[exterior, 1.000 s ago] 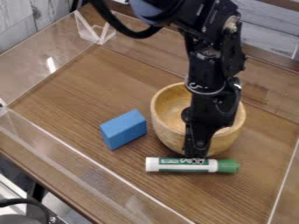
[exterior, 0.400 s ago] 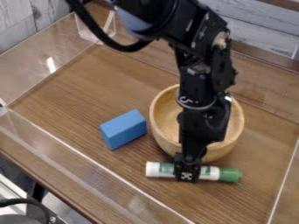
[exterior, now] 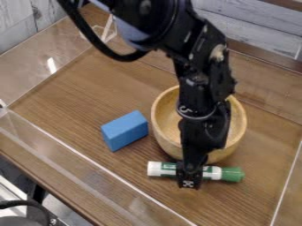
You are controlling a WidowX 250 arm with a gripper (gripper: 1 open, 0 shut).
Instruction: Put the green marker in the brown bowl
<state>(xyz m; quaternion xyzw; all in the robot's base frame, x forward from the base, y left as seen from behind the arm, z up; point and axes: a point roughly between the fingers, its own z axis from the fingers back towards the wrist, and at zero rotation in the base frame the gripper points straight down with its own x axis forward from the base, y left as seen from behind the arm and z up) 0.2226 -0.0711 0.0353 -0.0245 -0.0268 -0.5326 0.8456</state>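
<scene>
The green marker (exterior: 214, 173) lies flat on the wooden table (exterior: 73, 108), just on the near side of the brown bowl (exterior: 168, 122), with its green cap to the right of the picture and its white barrel to the left. The gripper (exterior: 190, 175) is right down at the marker, its dark tips over the barrel and partly hiding it. How wide the jaws stand I can't tell, as the dark fingers blend together from this side; they may be set around the barrel, but a grip doesn't show. The blue block (exterior: 124, 130) sits apart, left of the bowl in the picture.

The marker should be light and stiff, most likely smooth plastic, so it won't crush easily but could roll or twist if pinched off centre. The best hold is across the middle of the barrel, clear of the cap, which might pull loose. Once held, it needs a straight lift above the thick rim before moving over the bowl, or an end could knock the wood
</scene>
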